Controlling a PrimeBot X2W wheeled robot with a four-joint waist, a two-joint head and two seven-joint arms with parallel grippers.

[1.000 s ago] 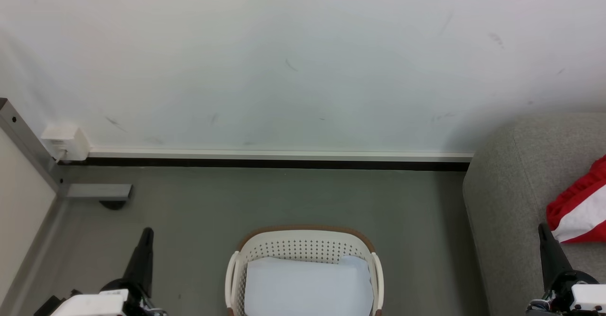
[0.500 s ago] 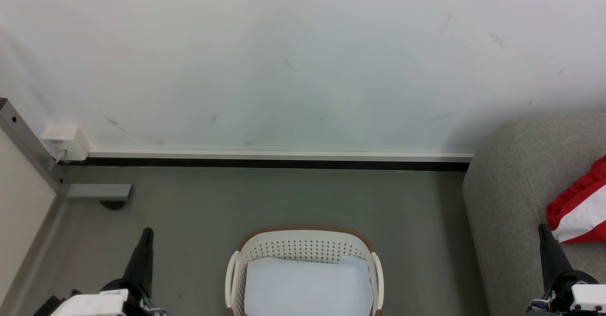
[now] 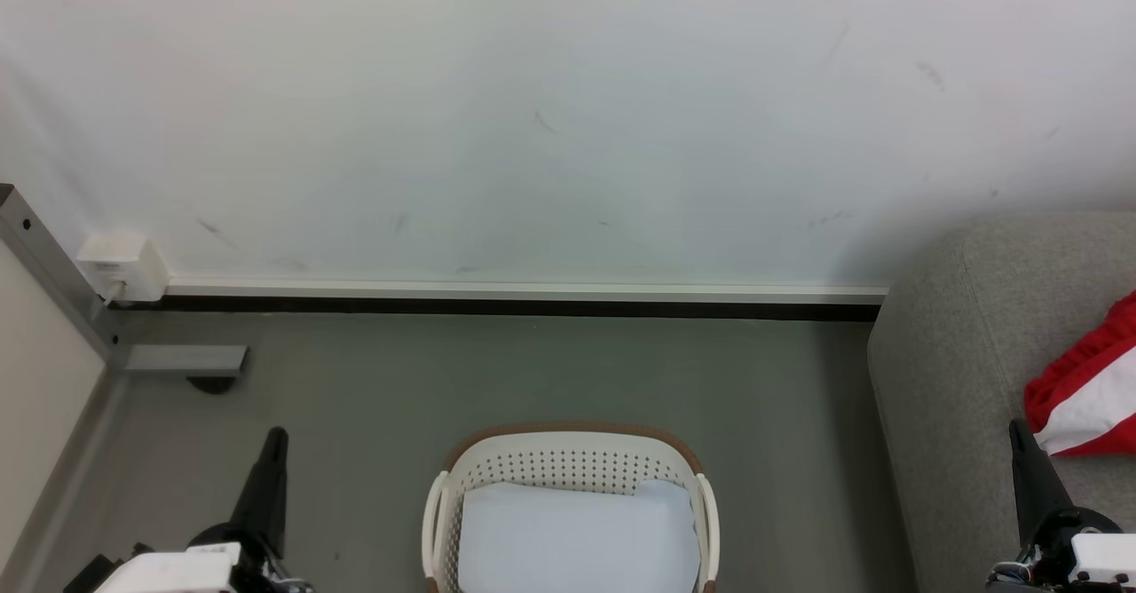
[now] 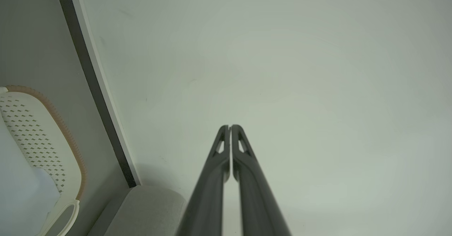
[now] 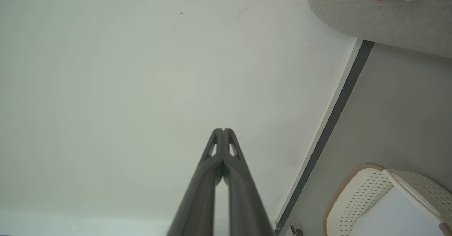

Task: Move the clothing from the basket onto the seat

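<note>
The clothing [image 3: 1090,402] and the basket [image 3: 568,462] run off the picture's edges.

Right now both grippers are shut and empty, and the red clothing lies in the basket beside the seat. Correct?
No. The head view shows the clothing lying on the seat, not in the basket, where a white sheet lies. The rest holds: the left gripper and right gripper are shut and empty, and the basket stands beside the seat.
</note>
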